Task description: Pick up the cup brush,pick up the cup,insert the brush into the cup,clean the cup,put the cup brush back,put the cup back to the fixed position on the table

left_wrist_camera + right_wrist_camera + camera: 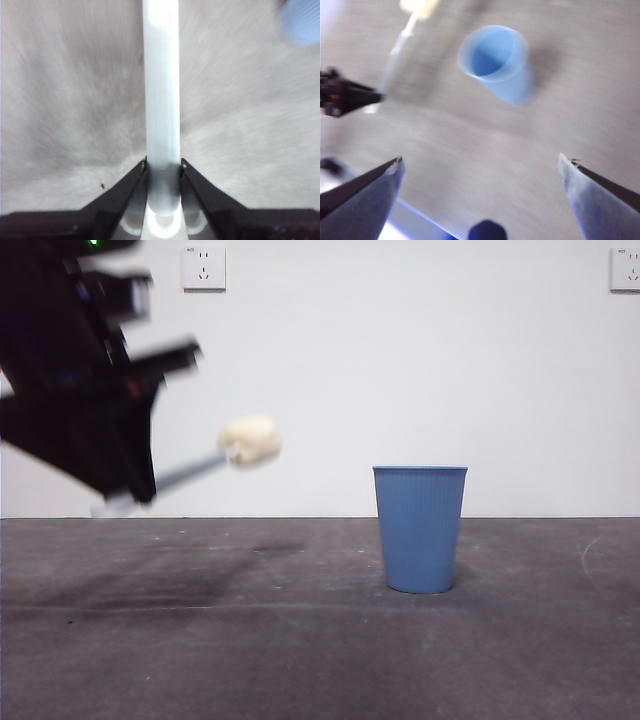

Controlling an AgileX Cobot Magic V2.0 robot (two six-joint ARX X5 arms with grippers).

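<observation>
Your left gripper [163, 167] has the cup brush [228, 455] lifted off the table [320, 640]; the cup [420, 528] stands upright, untouched.

Taking the cup as your landmark: in the front view the brush hangs in the air well apart from it, on the side where the dark arm comes in, its cream sponge head [250, 440] pointing toward the cup and slightly higher than the cup's rim, the handle sloping down into the gripper. Your left jaws are closed tight against the grey handle [161, 100], one on each side. Your right gripper [482, 165] is spread wide with nothing between the jaws, hovering above the table and looking down into the cup's open mouth [492, 55]. Both wrist views are blurred.
</observation>
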